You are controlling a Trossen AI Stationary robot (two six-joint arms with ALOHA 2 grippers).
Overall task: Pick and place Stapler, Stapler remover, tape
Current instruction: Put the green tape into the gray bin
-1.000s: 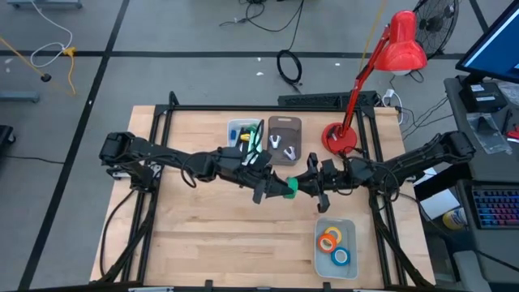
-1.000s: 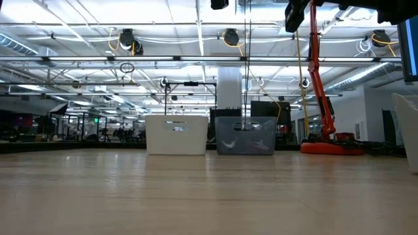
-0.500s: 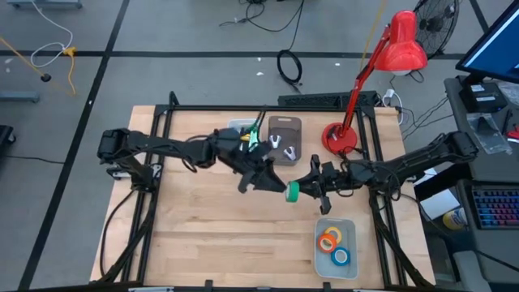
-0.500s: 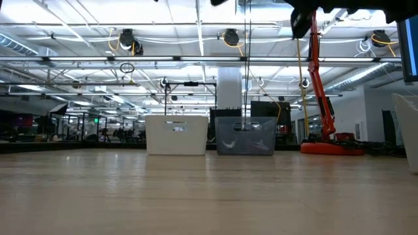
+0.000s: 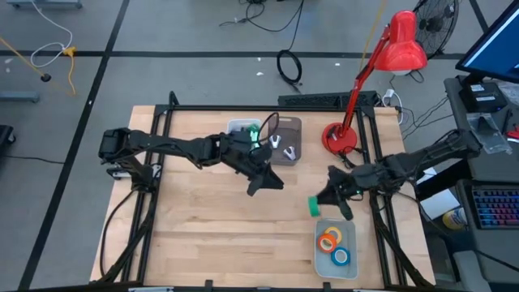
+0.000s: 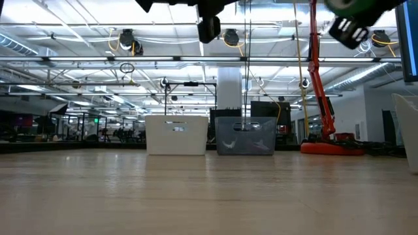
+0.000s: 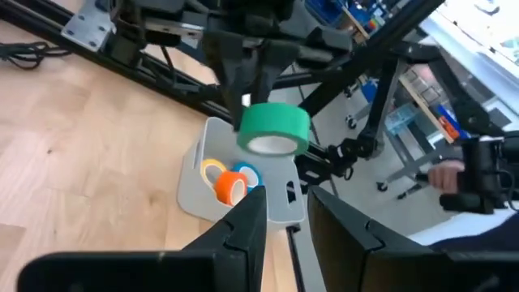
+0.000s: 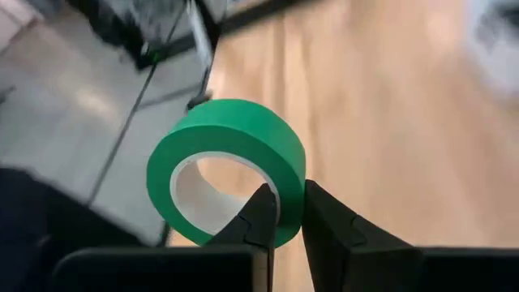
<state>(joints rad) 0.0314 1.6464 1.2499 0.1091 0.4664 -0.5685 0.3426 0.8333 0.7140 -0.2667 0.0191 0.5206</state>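
The green tape roll (image 8: 231,166) with a pale core is lifted above the table in my right gripper (image 8: 284,199), which is shut on it. In the high view the roll (image 5: 313,206) hangs just beyond the far edge of the clear tray (image 5: 320,258). That tray holds the orange (image 5: 328,242), yellow (image 5: 335,234) and blue (image 5: 340,257) rolls. My left gripper (image 5: 261,185) is open and hovers near the table's middle, left of the roll and apart from it. In the left wrist view its gripper (image 7: 288,203) points toward the green roll (image 7: 274,130) and the tray (image 7: 195,199). My right gripper pinches the green roll by its wall (image 8: 289,191), one finger (image 8: 261,212) inside the ring and the other (image 8: 324,217) outside. The roll is lifted clear of the table and stands out ahead of the fingertips, its hole open to the wrist camera.
A white bin (image 5: 238,128) and a grey bin (image 5: 289,130) with small pale pieces stand at the far side, partly under the left arm. A red desk lamp (image 5: 340,138) stands at the far right. Bare wood lies toward the near left.
The two grippers were together at the green roll. My left gripper has stayed near the table's middle without it. My right gripper has carried the roll toward the near right, close to the tray.
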